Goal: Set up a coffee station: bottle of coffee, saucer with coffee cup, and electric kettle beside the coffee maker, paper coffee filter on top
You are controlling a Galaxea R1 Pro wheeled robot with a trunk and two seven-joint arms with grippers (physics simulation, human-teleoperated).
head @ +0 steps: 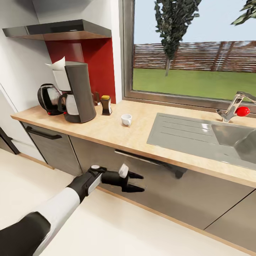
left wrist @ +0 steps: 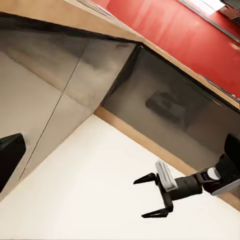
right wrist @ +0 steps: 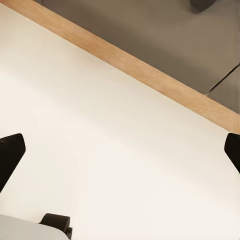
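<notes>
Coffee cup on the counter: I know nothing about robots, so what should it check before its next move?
1. Coffee cup upright, standing apart from other things: ok.
2. Saucer under the cup: not ok; it stands on the bare countertop.
3. Paper filter on top of the coffee maker: ok.
4. Bottle of coffee and kettle beside the maker: ok.
5. Pincer open and empty: ok.
6. Pincer up at counter level: not ok; it hangs low before the cabinet fronts.
</notes>
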